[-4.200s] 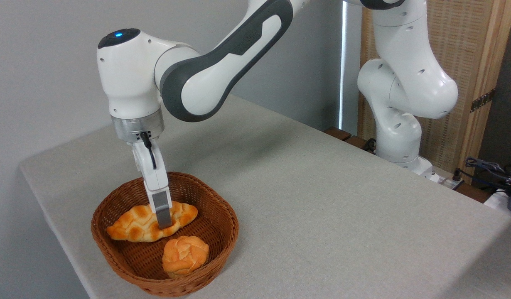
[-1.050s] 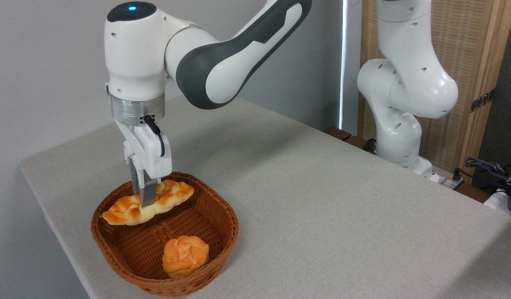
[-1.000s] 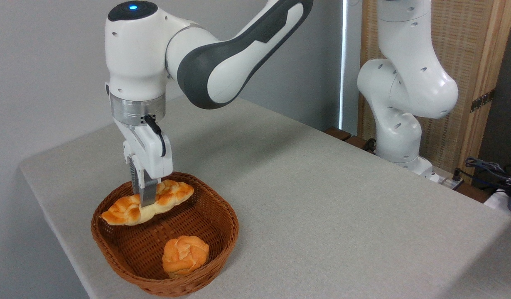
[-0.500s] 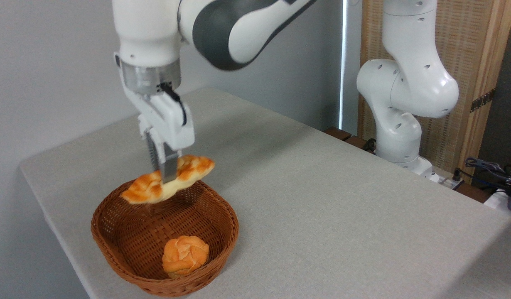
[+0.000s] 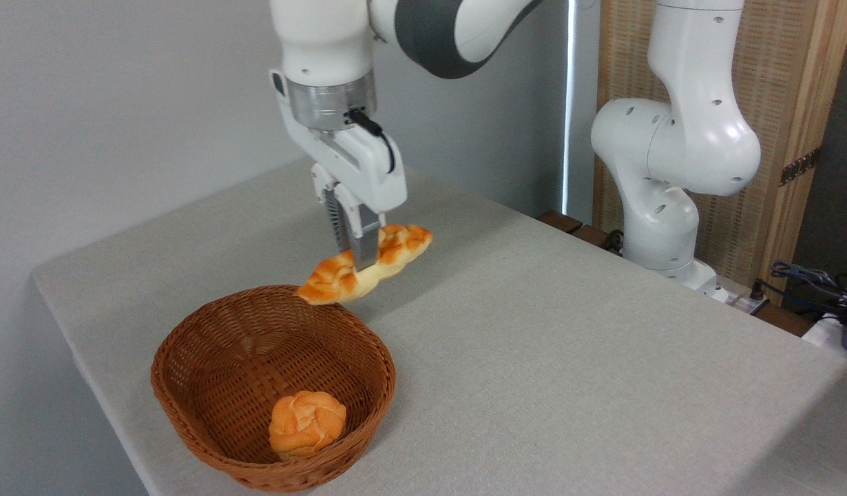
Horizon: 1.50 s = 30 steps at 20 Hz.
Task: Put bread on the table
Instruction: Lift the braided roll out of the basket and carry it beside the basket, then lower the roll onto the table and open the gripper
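A long braided loaf of bread (image 5: pixel 365 270) with a golden-orange crust and pale seams is hanging in the air, tilted, its lower pointed end just over the far rim of a round brown wicker basket (image 5: pixel 189 406). The robot's white two-finger gripper (image 5: pixel 357 258) is pointing straight down, and its jaws are clamping the loaf at its middle. The loaf is clear of the basket and is touching nothing but the jaws.

Inside the basket, near its front wall, a small round orange bun (image 5: pixel 306 424) is sitting alone. The basket is resting on a large bench covered in light grey-beige cloth (image 5: pixel 568 344), with bare cloth stretching to the right of the basket and beyond it.

Judging by this, the lifting-out part is done. Lowering the loaf onto the cloth beside the basket and opening the jaws are not yet done.
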Tool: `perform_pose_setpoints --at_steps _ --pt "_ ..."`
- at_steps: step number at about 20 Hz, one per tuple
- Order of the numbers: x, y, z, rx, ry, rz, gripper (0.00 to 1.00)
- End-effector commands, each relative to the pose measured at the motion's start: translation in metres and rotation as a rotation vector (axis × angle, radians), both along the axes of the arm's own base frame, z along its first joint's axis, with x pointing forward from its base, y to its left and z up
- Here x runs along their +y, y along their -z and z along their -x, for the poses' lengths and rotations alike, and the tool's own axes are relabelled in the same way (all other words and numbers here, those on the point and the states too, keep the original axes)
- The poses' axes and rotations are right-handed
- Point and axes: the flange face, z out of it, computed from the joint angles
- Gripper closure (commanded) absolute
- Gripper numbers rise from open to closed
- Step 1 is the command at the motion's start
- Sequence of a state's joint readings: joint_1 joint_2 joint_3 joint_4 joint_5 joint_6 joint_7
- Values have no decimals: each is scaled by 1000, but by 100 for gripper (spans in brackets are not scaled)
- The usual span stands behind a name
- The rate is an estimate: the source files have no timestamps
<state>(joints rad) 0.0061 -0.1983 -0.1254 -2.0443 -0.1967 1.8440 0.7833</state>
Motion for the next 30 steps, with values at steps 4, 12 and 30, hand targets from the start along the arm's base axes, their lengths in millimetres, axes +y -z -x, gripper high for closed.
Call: perform_pose_setpoints --at_steps 4,12,30 --pt "-6 21 38 72 31 1 70" --pt "-24 42 40 115 68 -9 21" --pt "-33 53 41 136 90 -23 0"
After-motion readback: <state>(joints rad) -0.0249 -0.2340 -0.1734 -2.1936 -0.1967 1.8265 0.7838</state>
